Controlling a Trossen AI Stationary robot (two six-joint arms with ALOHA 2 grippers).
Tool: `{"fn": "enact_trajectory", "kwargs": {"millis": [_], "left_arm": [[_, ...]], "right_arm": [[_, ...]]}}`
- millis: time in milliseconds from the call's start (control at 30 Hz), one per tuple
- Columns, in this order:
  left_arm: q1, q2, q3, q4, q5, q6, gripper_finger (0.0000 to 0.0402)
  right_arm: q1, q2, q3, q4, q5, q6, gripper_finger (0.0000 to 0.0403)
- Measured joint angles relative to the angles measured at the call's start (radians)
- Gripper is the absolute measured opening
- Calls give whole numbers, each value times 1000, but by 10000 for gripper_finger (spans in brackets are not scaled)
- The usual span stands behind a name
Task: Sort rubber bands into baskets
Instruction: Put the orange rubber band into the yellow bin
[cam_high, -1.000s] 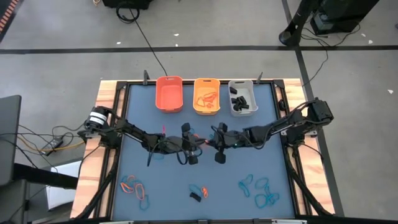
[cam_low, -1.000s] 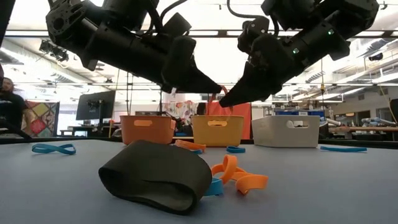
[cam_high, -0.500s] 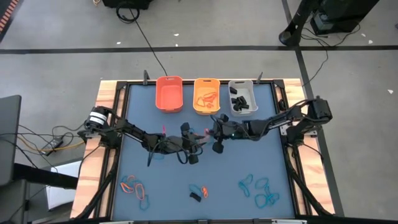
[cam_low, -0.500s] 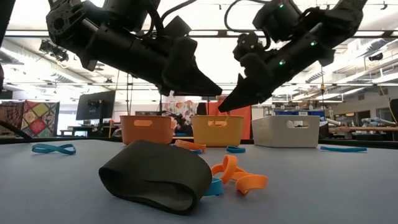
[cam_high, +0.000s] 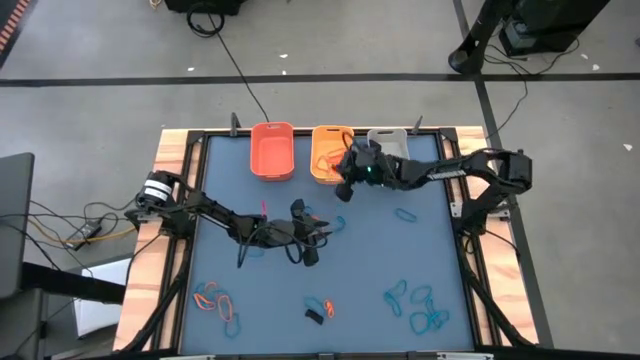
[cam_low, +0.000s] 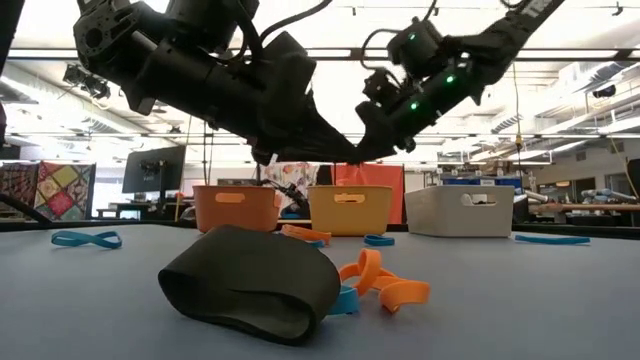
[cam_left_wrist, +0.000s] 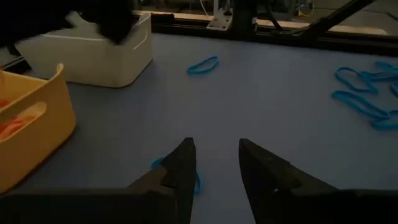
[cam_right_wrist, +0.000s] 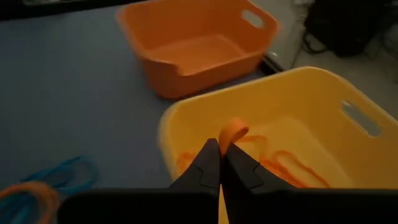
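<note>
Three baskets stand in a row at the table's far edge: orange (cam_high: 271, 150), yellow-orange (cam_high: 322, 140) with orange rubber bands inside, and grey-white (cam_high: 392, 136). My right gripper (cam_high: 345, 170) is shut on an orange rubber band (cam_right_wrist: 233, 132) over the yellow-orange basket's near wall (cam_right_wrist: 186, 118). My left gripper (cam_left_wrist: 214, 149) stands open mid-table above a blue rubber band (cam_left_wrist: 197, 182), with nothing between its fingers. My right gripper pinches the orange rubber band between its two fingertips (cam_right_wrist: 211, 158); a short loop of the band (cam_right_wrist: 234, 129) sticks out past them. The fingers slant down toward the table's left side. The band is lifted clear, above the yellow-orange basket.
Loose rubber bands lie about: a blue one (cam_high: 405, 213) right of centre, a blue cluster (cam_high: 420, 305) near right, orange and blue ones (cam_high: 215, 298) near left. A black band (cam_low: 250, 285) and an orange one (cam_low: 385, 288) lie at the near edge.
My right gripper has gone from beside the left gripper at mid-table toward the far edge and a little up, to the yellow-orange basket. It has stayed shut and carried the orange rubber band with it. My left arm has kept its place.
</note>
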Motion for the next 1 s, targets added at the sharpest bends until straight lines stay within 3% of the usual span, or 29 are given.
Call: {"fn": "enact_trajectory", "kwargs": {"millis": [267, 733, 1000], "left_arm": [[4, 0, -1, -104, 0, -33, 127], [18, 0, -1, -219, 42, -81, 127], [18, 0, -1, -248, 110, -57, 127]], "right_arm": [[-94, 62, 23, 3, -71, -15, 28], [-114, 31, 23, -6, -59, -12, 185], [-99, -83, 23, -56, -52, -3, 225]]}}
